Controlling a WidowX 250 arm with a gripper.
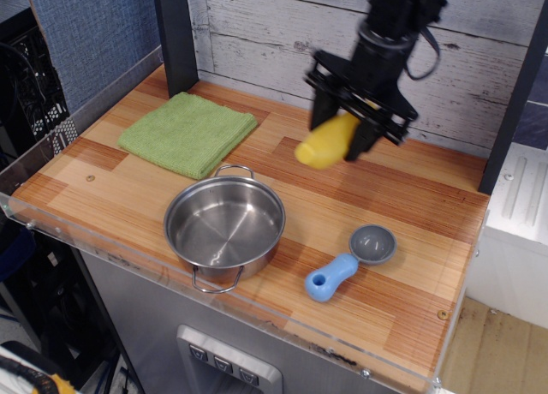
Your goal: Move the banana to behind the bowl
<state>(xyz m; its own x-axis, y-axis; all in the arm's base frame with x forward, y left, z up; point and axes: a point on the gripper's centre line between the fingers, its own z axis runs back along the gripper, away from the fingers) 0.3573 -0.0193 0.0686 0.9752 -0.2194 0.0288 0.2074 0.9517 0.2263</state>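
Note:
The yellow plastic banana [324, 144] hangs in my black gripper [344, 128], which is shut on its upper end. It is held in the air above the wooden table, behind and to the right of the bowl. The bowl [224, 226] is a shiny steel pot with two wire loop handles. It stands empty near the table's front edge. The banana's upper end is hidden between the fingers.
A folded green cloth [188, 133] lies at the back left. A small grey scoop with a blue handle [349, 262] lies at the front right. A dark post [175, 36] and a grey plank wall [282, 26] stand behind the wooden table [411, 240].

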